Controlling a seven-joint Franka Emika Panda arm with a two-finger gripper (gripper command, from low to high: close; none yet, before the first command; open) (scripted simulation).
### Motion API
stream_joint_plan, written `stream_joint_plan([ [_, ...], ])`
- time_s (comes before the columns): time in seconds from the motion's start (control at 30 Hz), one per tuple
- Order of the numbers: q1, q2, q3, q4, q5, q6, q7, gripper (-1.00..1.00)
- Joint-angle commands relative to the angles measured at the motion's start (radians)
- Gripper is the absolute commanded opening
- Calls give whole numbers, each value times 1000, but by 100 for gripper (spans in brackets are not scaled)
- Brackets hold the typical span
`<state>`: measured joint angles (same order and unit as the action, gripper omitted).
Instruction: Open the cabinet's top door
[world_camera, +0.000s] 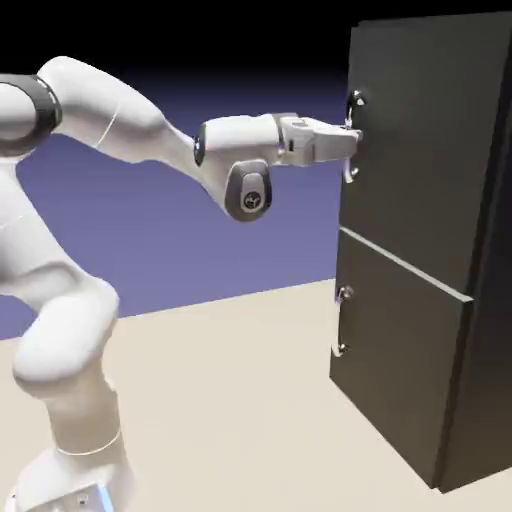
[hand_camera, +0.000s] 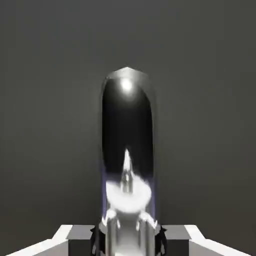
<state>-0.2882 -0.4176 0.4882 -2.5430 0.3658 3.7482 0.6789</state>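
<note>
At cabinet (world_camera: 430, 200) front — gripper (world_camera: 350, 140) reaching level, clamping tight on top door (world_camera: 410, 130) silver bar handle (hand_camera: 128, 150) — door sitting flush.

No readable text, label, brand or number appears on anything here.

The pale beige table (world_camera: 230, 400) carries the cabinet (world_camera: 430, 250) (tall, dark grey) and the white arm's base (world_camera: 70, 470).

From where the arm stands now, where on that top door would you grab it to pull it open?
By its silver bar handle, coming level from the front, as the gripper does now. The top door is a flat panel; the handle is its only part that stands out, slim enough for the fingers.
</note>
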Motion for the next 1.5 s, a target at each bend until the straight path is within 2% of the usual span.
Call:
stream_joint_plan([
  [0.0, 36, 7, -26, -5, 14, 2, -23, -100],
  [0.57, 526, -202, -632, -211, -468, -41, 111, -100],
  [1.2, 1154, -346, -924, -183, 212, 20, -693, -100],
  [1.47, 1108, -635, -946, -295, 180, -204, -806, -100],
])
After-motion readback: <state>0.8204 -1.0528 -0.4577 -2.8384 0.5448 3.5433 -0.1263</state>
